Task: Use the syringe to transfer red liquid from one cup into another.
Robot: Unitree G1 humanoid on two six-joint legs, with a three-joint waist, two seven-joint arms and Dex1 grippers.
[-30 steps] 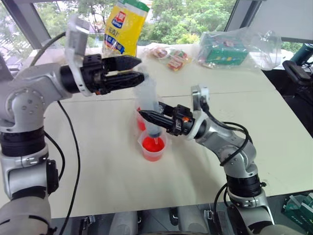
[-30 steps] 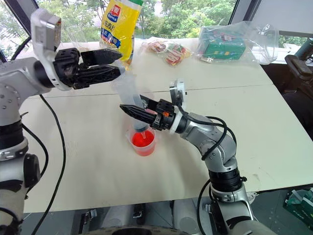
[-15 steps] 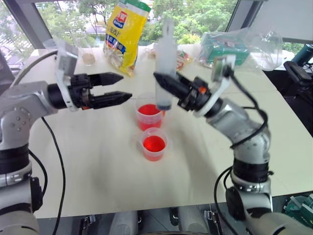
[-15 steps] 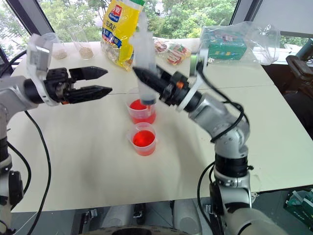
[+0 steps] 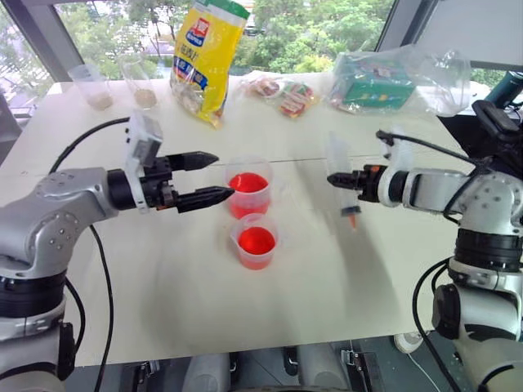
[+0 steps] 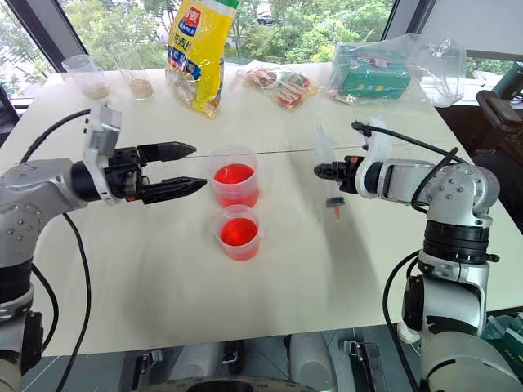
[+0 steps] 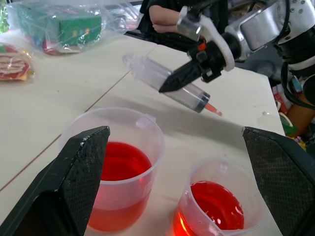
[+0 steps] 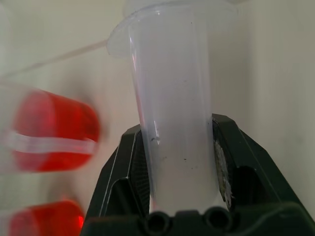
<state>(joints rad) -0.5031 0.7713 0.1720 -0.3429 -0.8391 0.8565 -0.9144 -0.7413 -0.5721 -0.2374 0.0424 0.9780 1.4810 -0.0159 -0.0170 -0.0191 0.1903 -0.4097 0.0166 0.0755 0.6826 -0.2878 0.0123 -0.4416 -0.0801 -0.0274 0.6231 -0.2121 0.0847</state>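
Far left, back of table [image 5: 122, 269]: two clear cups w/ beige powder [image 5: 91, 85], not part of the job. Yellow bag [image 5: 206, 57] behind the working area.

Left gripper [image 5: 211, 176]: fingers spread wide, empty, pointing level toward the larger cup [image 5: 248, 186], tips well above its rim and short of it to the left, not touching. In left wrist view both fingers frame the two cups w/ nothing between them.

Centre: larger cup approx half full of red liquid [image 5: 248, 182]; smaller cup [image 5: 257, 240] w/ pour lip just in front of it, close beside, also holding red. Can't tell which is meant as source, which as target.

Right of cups, well apart from them: right gripper [image 5: 335, 180] pinched tight on syringe [image 5: 341, 174] around mid-barrel, syringe hanging above bare table, orange tip [image 5: 351, 219] down and tilted. Barrel looks clear, no red seen inside; plunger not made out.

Further right, back: green box in clear bag [image 5: 384, 82], snack packets [image 5: 282, 94].

Step in hand, as judged: syringe being lowered to the table away from cups; barrel seemingly empty, so prob. nothing loaded.

Next move calls for: setting the syringe down on the bare table, clear of the cups, and opening the right gripper to let it go.
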